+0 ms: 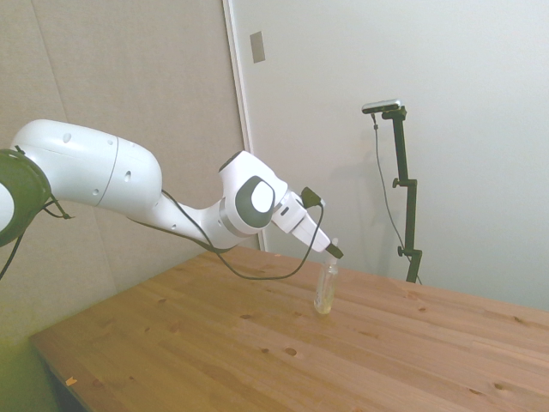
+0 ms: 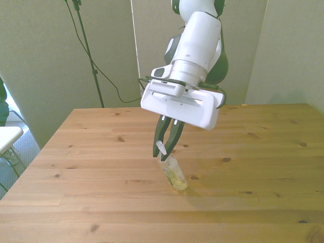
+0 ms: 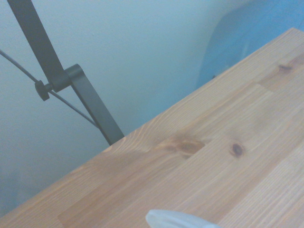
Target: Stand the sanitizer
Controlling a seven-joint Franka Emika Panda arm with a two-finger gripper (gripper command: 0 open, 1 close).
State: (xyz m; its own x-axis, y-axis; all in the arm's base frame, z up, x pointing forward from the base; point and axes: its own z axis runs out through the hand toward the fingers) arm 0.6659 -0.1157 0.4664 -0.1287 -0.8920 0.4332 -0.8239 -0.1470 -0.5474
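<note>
Clear plastic sanitizer bottle [image 2: 173,172] with pale yellowish gel, held near upright above the wooden surface [image 2: 101,152].
The 2-finger gripper [image 2: 165,147] has its jaws closed on the bottle's white pump top; the base hangs clear of the surface, the long axis leaning slightly, gel pooled at the bottom.

The arm [image 1: 94,172] consisted of glossy white rounded shells with dark grey caps at the joints. A thin black cable [image 1: 257,273] ran in a loop from the arm to the wrist. The gripper [image 2: 167,147] had a flat white rectangular body and two slim dark fingers [image 2: 174,135] beneath it.
</note>
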